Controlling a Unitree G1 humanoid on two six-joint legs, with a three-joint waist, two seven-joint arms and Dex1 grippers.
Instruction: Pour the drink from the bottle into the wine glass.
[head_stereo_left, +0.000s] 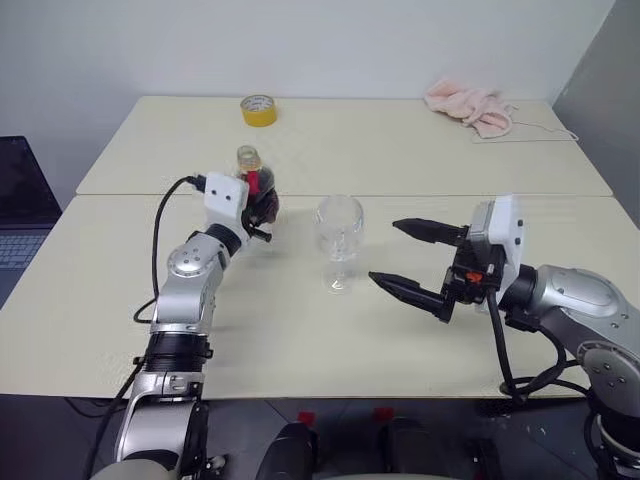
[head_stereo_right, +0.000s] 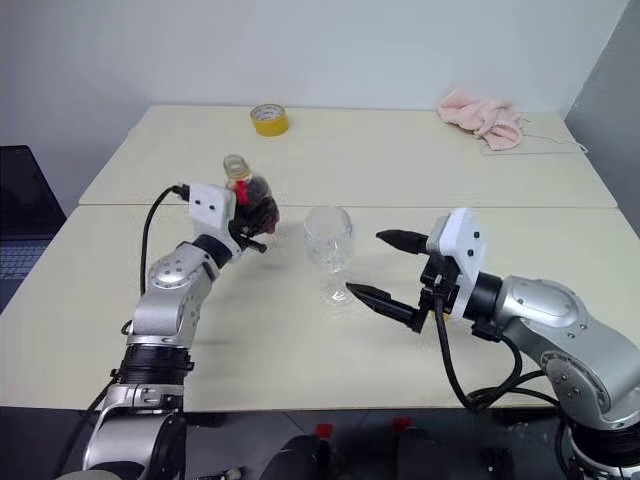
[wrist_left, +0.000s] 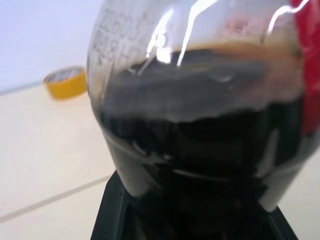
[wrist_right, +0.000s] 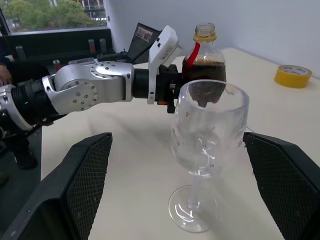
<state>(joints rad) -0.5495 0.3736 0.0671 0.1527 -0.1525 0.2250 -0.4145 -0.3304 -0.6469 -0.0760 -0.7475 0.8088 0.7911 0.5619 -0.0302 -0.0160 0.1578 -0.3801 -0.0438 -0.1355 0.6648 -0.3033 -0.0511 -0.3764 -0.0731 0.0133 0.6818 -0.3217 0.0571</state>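
On the pale table (head_stereo_left: 300, 330), my left gripper (head_stereo_left: 262, 212) is clamped on the bottle (wrist_right: 204, 65), upright beside the empty wine glass (head_stereo_left: 340, 240). Right gripper (head_stereo_left: 412, 260) gapes wide, empty. Risk: unsteadied glass tips if the neck strikes its rim.

Head stereo pair looks down over the table (head_stereo_left: 300, 330); left wrist camera sits close against the bottle (wrist_left: 200, 125); right wrist camera faces the wine glass (wrist_right: 207, 150) nearby.

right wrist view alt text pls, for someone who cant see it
An empty wine glass stands on the pale table between the right gripper's open black fingers. Behind it, the left gripper holds the bottle of dark drink upright; a yellow tape roll lies further back.
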